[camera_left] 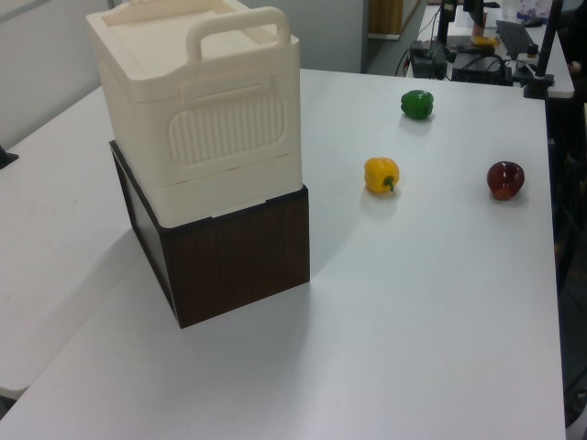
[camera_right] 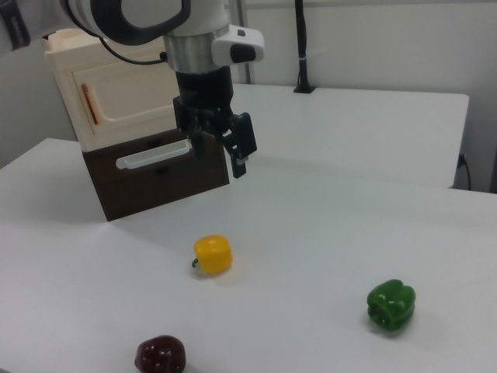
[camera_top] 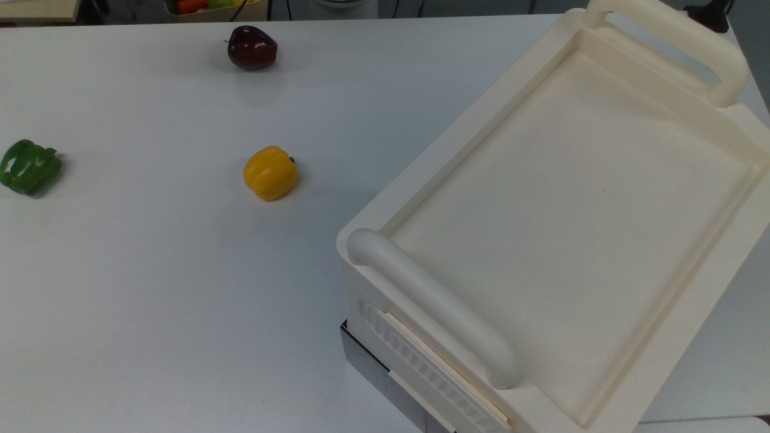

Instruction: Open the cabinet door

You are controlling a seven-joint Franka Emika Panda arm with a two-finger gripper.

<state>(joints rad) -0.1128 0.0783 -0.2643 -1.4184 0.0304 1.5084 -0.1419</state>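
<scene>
The cream cabinet sits on a dark brown wooden base. Its door is a flat cream panel with a small copper-coloured piece near the right view's left edge, and it lies flush with the cabinet. My gripper hangs in front of the cabinet's right corner in the right view, well above the height of the base, open with nothing between its fingers. From above, the cabinet's lid and two bar handles show. The ribbed side panel faces the left view.
A pale drawer handle runs across the brown base just left of my gripper in the right view. On the white table lie a yellow pepper, a green pepper and a dark red apple.
</scene>
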